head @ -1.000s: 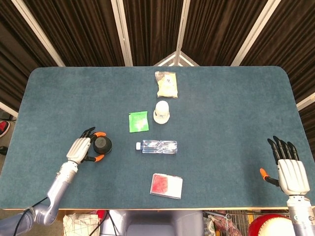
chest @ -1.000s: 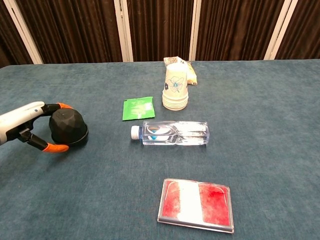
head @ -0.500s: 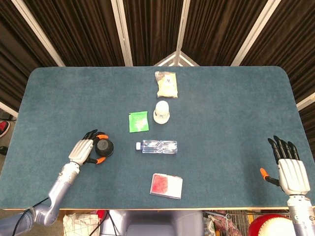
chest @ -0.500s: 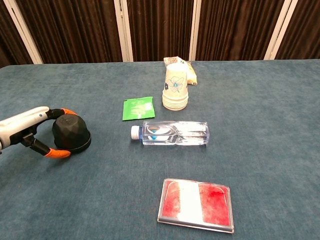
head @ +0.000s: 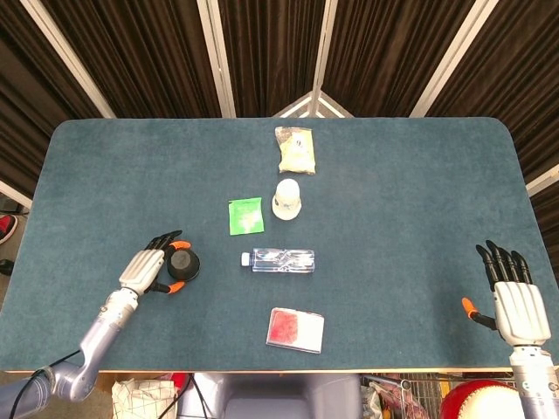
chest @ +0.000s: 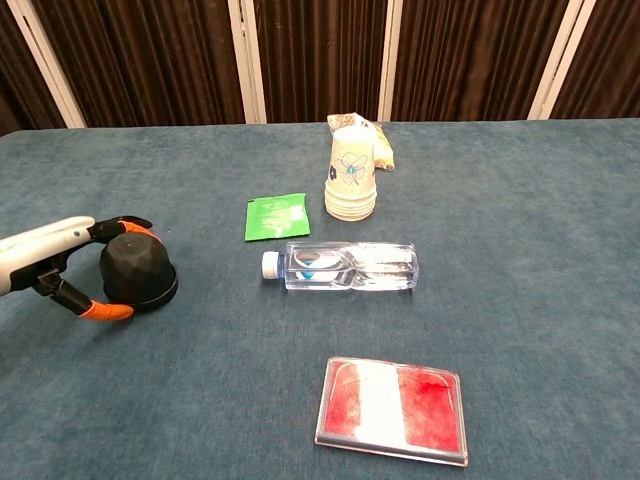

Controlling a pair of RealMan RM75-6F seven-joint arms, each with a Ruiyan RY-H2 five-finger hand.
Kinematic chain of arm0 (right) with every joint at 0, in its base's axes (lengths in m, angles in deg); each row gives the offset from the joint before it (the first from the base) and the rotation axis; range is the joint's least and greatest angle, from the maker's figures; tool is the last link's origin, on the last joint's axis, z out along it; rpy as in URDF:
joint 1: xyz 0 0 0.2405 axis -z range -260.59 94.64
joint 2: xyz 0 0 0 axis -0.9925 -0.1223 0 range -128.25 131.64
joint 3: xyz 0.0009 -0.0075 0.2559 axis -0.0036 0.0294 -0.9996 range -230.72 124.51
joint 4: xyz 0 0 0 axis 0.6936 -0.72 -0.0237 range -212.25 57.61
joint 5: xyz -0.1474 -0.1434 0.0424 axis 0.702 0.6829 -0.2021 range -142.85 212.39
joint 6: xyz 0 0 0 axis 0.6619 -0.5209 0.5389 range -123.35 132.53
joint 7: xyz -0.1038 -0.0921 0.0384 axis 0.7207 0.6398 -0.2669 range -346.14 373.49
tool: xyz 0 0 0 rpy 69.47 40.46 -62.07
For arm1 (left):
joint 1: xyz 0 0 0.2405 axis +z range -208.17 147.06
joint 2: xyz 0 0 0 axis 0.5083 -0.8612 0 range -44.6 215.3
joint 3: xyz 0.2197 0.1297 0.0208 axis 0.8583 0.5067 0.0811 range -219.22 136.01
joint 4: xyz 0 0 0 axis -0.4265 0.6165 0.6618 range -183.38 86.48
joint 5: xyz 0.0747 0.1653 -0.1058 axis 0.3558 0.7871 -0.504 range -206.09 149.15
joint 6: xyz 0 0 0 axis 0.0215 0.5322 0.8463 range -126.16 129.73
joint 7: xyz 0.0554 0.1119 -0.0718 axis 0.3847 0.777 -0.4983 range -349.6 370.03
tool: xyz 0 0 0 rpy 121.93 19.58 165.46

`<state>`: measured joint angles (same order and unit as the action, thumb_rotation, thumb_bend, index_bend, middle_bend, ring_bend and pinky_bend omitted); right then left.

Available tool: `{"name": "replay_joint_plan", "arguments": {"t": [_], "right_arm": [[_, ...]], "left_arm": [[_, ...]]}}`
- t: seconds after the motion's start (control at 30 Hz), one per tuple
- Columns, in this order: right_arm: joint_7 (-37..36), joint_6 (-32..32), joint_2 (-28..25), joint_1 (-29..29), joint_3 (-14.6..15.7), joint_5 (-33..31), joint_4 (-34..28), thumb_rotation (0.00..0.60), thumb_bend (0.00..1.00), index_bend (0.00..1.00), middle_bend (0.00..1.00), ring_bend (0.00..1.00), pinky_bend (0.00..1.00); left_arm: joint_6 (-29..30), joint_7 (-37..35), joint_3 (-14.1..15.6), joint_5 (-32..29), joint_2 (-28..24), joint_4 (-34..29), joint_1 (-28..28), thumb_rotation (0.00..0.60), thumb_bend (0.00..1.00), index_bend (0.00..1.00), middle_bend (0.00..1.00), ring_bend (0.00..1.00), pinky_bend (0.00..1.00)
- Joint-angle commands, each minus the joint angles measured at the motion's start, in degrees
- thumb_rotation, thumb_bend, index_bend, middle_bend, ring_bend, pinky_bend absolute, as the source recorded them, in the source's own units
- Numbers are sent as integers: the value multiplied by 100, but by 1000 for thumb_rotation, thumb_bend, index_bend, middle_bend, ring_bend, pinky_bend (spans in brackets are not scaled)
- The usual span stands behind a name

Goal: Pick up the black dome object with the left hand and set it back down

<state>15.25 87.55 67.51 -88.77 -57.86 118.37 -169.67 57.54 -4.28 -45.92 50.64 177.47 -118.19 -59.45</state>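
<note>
The black dome object sits base down on the blue table at the front left. My left hand is on its left side and holds it, with fingers curled over the far side and the orange-tipped thumb against the near side of the base. My right hand lies at the table's front right corner, far from everything, with its fingers straight and apart and nothing in it. The chest view does not show it.
A clear water bottle lies on its side just right of the dome. Behind it are a green packet, a stack of paper cups and a snack bag. A red and white case lies near the front edge.
The dome has come down a little and now rests on the table, with my left hand still around it. The right hand has not moved.
</note>
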Motion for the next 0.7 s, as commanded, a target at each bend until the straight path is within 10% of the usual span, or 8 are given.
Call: {"name": "replay_joint_plan", "arguments": {"t": [0.03, 0.7], "right_arm": [[12, 5, -4, 6, 2, -5, -5, 600, 284, 67, 24, 64, 10], [95, -14, 7, 5, 7, -29, -43, 600, 284, 67, 24, 64, 10]], "left_arm": [[-49, 107, 7, -57, -64, -86, -13, 600, 305, 206, 0, 0, 0], [164, 365, -21, -67, -275, -546, 17, 600, 248, 207, 130, 0, 0]]}}
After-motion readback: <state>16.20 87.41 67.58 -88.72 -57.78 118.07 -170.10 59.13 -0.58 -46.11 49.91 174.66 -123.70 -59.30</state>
